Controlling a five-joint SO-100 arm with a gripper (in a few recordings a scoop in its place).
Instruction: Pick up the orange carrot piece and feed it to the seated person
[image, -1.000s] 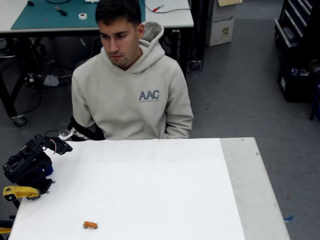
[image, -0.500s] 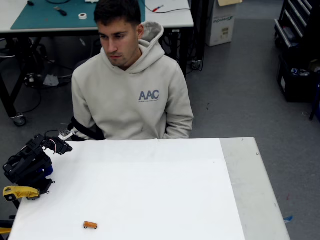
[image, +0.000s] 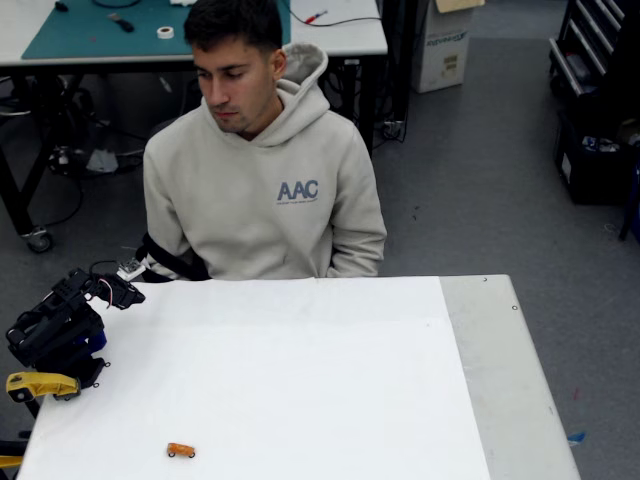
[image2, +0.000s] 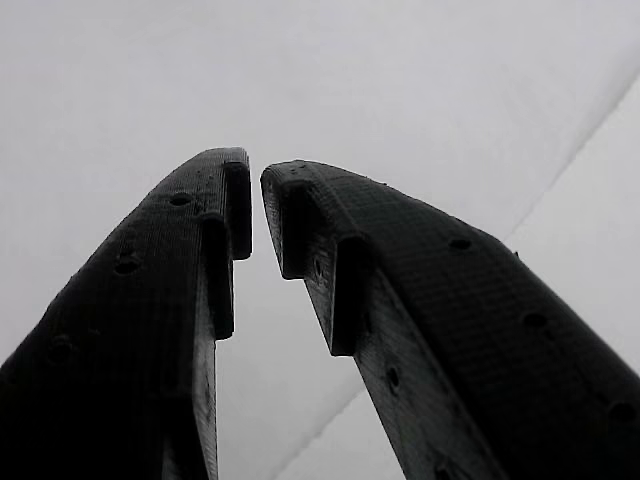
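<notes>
Presently the carrot piece (image: 181, 450) lies alone on the white tabletop (image: 300, 380), well apart from the gripper (image2: 256, 185). Fingers (image2: 170, 290) nearly pressed together, holding nothing. Person (image: 262, 170) sits behind the tabletop's far edge.

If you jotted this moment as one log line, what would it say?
pincer: nearly shut, empty, parked at table's left edge | orange carrot piece: untouched, near front of table | seated person: behind table, looking down | pick-up not started

Matt white sheet, paper-smooth, covers the table (image: 300, 370), with a bare grey strip at its right edge. The gripper (image2: 256, 190) fingers (image2: 400, 300) look like black printed plastic, finely ribbed and dull. The seated person (image: 260, 170) wears a soft beige cloth hoodie. The orange carrot piece (image: 181, 450) looks slightly glossy.
</notes>
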